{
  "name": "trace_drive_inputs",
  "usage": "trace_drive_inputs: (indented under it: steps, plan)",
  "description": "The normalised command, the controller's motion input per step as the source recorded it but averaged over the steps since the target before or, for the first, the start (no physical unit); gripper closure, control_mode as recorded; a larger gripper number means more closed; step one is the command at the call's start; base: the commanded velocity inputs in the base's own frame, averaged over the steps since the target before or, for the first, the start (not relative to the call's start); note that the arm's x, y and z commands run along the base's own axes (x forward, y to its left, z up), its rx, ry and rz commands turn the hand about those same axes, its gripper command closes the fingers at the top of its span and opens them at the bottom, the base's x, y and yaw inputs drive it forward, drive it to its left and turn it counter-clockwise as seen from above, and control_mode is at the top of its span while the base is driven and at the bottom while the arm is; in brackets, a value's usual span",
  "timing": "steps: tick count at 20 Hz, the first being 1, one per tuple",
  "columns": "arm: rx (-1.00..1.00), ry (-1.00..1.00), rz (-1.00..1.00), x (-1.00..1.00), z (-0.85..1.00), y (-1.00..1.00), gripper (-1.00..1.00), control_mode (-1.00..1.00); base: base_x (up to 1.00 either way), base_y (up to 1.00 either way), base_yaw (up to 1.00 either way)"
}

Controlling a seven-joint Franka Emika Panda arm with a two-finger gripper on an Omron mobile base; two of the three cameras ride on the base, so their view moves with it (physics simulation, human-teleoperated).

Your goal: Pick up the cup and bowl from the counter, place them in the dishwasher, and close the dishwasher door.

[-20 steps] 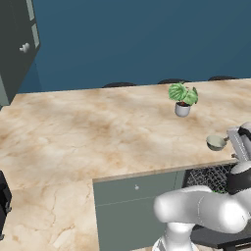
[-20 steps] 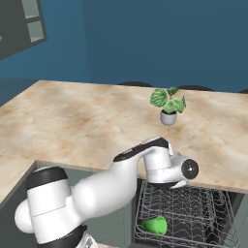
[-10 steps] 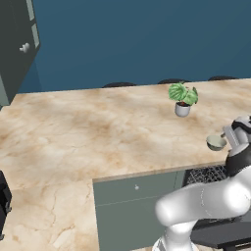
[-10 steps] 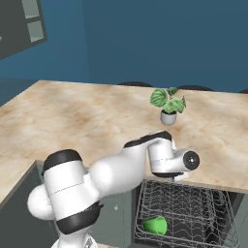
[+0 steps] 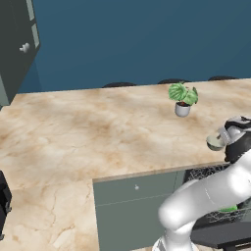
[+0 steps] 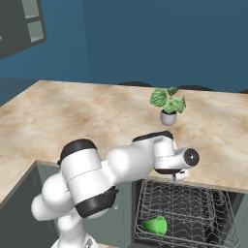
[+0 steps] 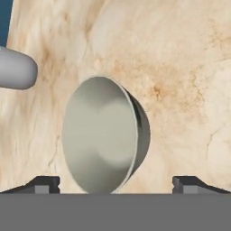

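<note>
One wide counter [image 5: 88,132] of beige-and-tan marbled stone carries the bowl [image 7: 104,135] near its front edge, above the dishwasher [image 6: 186,213], whose grey wire rack stands pulled out with the bright green cup [image 6: 155,225] lying on its side in it. The gripper [image 7: 115,182] is released, its two dark fingertips [image 7: 43,184] spread wide on either side of the bowl's near rim, clear of it in the hand view. The bowl is small and round, grey metal outside and pale beige inside, and a potted plant [image 5: 182,99] stands farther back.
</note>
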Motion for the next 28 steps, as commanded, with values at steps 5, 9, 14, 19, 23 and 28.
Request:
trace_drive_inputs:
  steps: [5, 9, 14, 19, 23, 28]
  plan:
    - [0.00, 0.02, 0.01, 0.23, -0.20, -0.17, -1.00, -1.00, 0.00, 0.00, 0.00]
    - [0.00, 0.03, 0.01, 0.26, -0.21, -0.16, 1.00, -1.00, 0.00, 0.00, 0.00]
    - [0.00, 0.01, 0.01, 0.14, -0.18, -0.16, 1.00, -1.00, 0.00, 0.00, 0.00]
    - [0.01, 0.00, 0.00, 0.08, -0.08, -0.21, 1.00, -1.00, 0.00, 0.00, 0.00]
    - [0.01, 0.00, 0.00, 0.01, -0.01, -0.18, 1.00, -1.00, 0.00, 0.00, 0.00]
    - [0.00, 0.00, 0.00, 0.00, 0.00, -0.06, 1.00, -1.00, 0.00, 0.00, 0.00]
